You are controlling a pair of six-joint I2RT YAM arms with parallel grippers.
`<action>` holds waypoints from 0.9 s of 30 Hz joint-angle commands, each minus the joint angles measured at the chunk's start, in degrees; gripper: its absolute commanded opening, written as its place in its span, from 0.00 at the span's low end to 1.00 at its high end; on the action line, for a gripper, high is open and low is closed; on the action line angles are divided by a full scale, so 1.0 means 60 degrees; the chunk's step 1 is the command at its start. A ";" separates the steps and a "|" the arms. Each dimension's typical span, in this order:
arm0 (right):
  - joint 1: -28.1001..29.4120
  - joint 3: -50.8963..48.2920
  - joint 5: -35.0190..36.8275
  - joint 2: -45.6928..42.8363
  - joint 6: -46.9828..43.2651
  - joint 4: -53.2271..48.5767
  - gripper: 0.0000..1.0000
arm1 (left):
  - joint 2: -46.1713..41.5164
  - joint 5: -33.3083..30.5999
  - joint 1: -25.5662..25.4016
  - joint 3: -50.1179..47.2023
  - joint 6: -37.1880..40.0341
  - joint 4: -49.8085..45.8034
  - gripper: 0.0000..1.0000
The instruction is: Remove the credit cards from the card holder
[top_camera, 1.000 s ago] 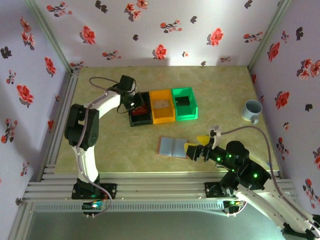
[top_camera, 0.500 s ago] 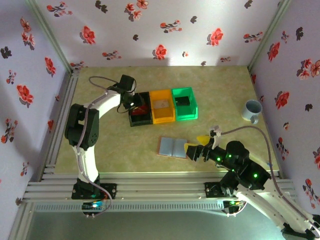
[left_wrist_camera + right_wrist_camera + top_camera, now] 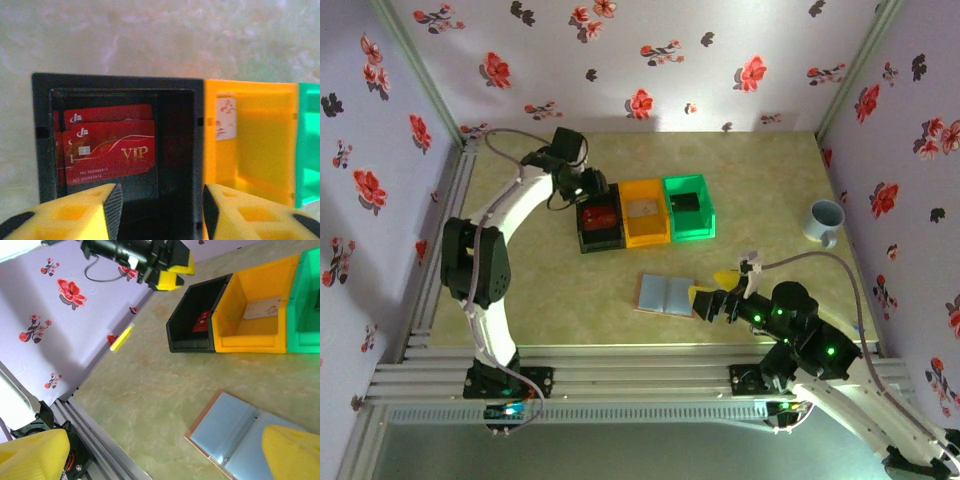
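Card holder (image 3: pixel 666 295) is found near centre, just left of the right gripper (image 3: pixel 713 288), whose jaws are spread wide and empty. The left gripper (image 3: pixel 161 215) is held, parted and empty, above red cards (image 3: pixel 107 145) in the black bin (image 3: pixel 601 241). The holder is laid open, pale inside up, long axis left-right.

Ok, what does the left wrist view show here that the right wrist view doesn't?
Left wrist view, unlike the right: two overlapping red cards in the black bin, with the VIP lettering readable. Right wrist view, unlike the left: the card holder lying open on the table, near the open right gripper. Both: the black bin, the orange bin with a pale card, the green bin and the open left gripper.
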 commanded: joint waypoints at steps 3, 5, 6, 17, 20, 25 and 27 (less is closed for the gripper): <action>-0.0047 0.0230 0.0527 -0.0154 -0.0196 -0.0084 0.99 | -0.1376 -0.0516 0.0116 0.1458 0.0888 -0.1966 0.55; -0.0045 0.0288 0.0801 -0.0225 -0.0186 -0.0211 0.99 | -0.2013 -0.0698 0.0122 0.1590 0.1028 -0.2138 0.61; -0.0044 0.0326 0.1038 -0.0294 -0.0169 -0.0301 0.99 | -0.2446 -0.0778 0.0130 0.1500 0.1079 -0.2120 0.65; -0.0052 0.0786 0.7422 -0.0054 -0.0280 -0.2016 0.99 | -0.8284 -0.2954 0.0183 -0.4310 0.1289 0.1411 1.00; -0.0071 0.0272 0.9273 -0.0057 -0.1099 -0.1282 0.99 | -0.9402 -0.3515 0.0244 -0.5944 0.1888 0.2243 1.00; -0.0812 -0.0873 0.9737 0.0237 -0.3297 0.1078 0.99 | -0.9909 -0.4346 0.0666 -0.7384 0.2079 0.2361 1.00; -0.1460 -0.1102 0.9695 0.0637 -0.3616 0.1805 0.99 | -0.9790 -0.4366 0.0923 -0.7780 0.2004 0.2497 1.00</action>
